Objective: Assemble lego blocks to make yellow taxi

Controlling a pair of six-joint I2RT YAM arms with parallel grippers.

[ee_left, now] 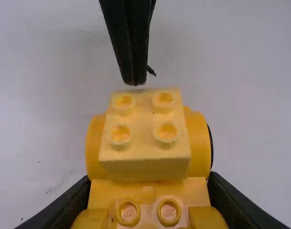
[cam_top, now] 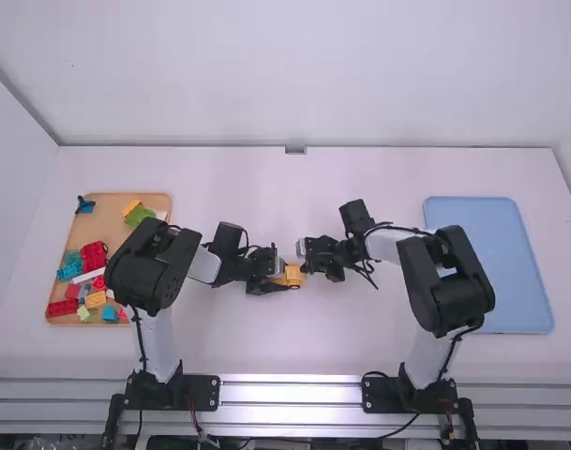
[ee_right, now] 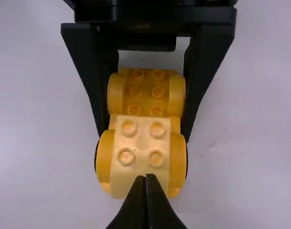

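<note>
In the high view my left gripper [cam_top: 282,281] is shut on the yellow wheeled car base [cam_top: 293,273] near the table's middle. The left wrist view has the left gripper [ee_left: 148,200] with a finger along each side of the car base [ee_left: 149,189]. A pale yellow four-stud block [ee_left: 145,126] sits on the base's far end between two yellow wheels. My right gripper [cam_top: 306,261] is beside that end; in the right wrist view the right gripper [ee_right: 145,177] is shut, its tips at the edge of the pale block [ee_right: 141,143], nothing visible between them.
At the left, a wooden tray [cam_top: 102,230] holds several loose red, blue, green and yellow blocks [cam_top: 93,255]. A light blue tray [cam_top: 496,262] lies at the right, beyond the right arm's links.
</note>
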